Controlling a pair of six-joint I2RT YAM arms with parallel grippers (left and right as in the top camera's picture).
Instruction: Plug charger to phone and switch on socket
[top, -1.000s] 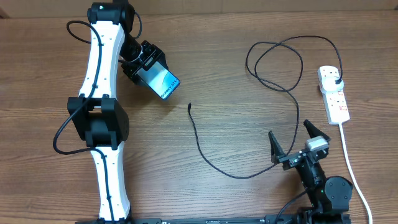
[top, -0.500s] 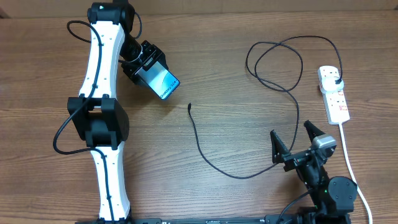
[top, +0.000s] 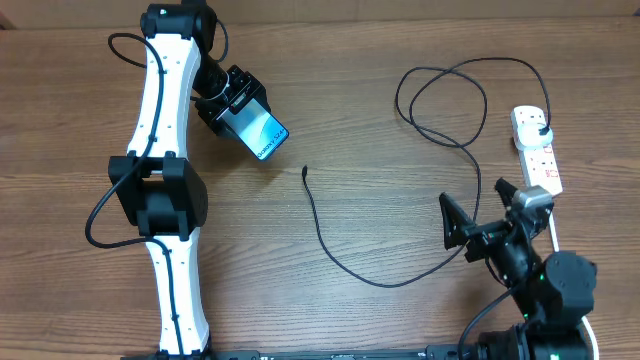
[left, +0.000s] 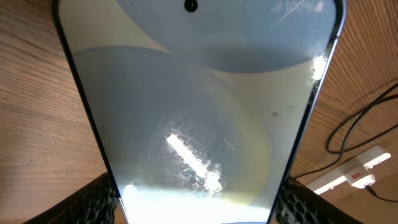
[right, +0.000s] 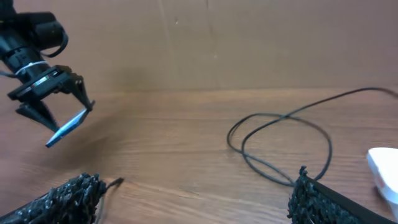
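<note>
- Nearest the robot's base, at 4 o'clock on the wooden table (top: 350, 60), the right gripper (top: 472, 195) hangs with its two fingers spread wide and nothing between them.
- In the overhead view the charger (top: 385, 285) crosses the right gripper's outline; how high the gripper hangs above the cable cannot be told.
- From there the thin black cable sweeps in a shallow curve toward 6 o'clock, then climbs to the table's centre, where its connector tip (top: 304, 171) lies loose on bare wood.
- Only open tabletop lies between that tip and the phone (top: 262, 133), which is at 10 o'clock, well apart from the tip.
- The left gripper (top: 240, 115) is clamped on the phone's short end, holding it tilted and clear of the table. Seen from the left wrist, the pale screen fills a little over half the frame.
- At 3 o'clock lies the socket (top: 535, 150), a white strip with red markings, its length running near to far just beyond the right gripper.
- The charger's white plug (top: 541, 128) sits at the strip's far end.
- Farther back, at 2 o'clock, the cable lies in overlapping loops.
- A plain brown wall (right: 217, 37) closes the scene behind the table.
- The count: two arms, two grippers, one phone, one charger cable, one power strip.
</note>
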